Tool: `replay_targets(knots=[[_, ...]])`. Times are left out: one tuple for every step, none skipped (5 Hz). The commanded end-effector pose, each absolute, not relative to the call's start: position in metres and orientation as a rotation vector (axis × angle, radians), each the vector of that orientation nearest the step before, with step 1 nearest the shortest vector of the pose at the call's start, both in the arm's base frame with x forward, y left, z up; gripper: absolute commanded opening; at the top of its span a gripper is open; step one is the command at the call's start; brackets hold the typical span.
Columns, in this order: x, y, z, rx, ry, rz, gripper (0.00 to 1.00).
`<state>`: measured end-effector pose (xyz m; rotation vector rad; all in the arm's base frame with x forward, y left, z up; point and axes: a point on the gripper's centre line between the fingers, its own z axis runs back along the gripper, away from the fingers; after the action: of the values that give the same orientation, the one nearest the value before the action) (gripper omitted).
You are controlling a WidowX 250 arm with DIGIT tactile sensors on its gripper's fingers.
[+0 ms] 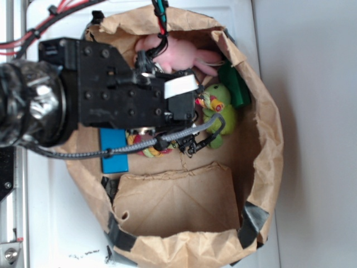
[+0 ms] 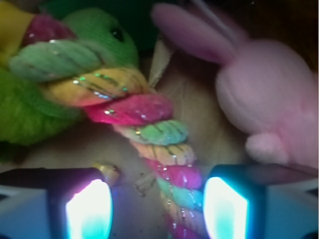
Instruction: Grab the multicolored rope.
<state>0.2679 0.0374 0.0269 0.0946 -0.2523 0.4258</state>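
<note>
The rope (image 2: 149,124) is lying on the brown paper floor of a crumpled paper bag (image 1: 268,128), which is sitting on a white desk (image 1: 67,223). In the wrist view it is showing as a thick twisted cord with bands of pale green, yellow and pinkish red repeating along its length, with small glints shining on the strands. Its upper end is resting against a lime-green plush toy (image 2: 30,109), and its lower part is running down between the two fingers of the tool (image 2: 154,209), closer to the right-hand finger (image 2: 227,209) in that view. The fingers are standing apart, glowing pale blue, and neither one is clearly touching the rope, so the tool is open around it. A pink plush rabbit (image 2: 269,99) is lying well to the side of the rope. In the exterior view the black arm is covering most of the rope; only a short striped stretch (image 1: 150,149) is peeking out beneath it, beside a blue block (image 1: 114,151) and near the green plush toy. A dark green object (image 1: 234,84) is leaning against the bag wall
</note>
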Motion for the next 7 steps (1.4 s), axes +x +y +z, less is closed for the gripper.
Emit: replay_targets(knots=[[0.27,0.04,0.033,0.097,-0.283,0.412,0.0],[0.27,0.04,0.033,0.093,-0.287,0.411,0.0],[0.27,0.04,0.033,0.091,-0.291,0.41,0.0],[0.275,0.045,0.043,0.086,-0.291,0.432,0.0],[0.275,0.046,0.045,0.093,-0.295,0.444,1.0],[0.282,0.049,0.049,0.092,-0.308,0.447,1.0],[0.291,0.056,0.053,0.089,-0.335,0.456,1.0]])
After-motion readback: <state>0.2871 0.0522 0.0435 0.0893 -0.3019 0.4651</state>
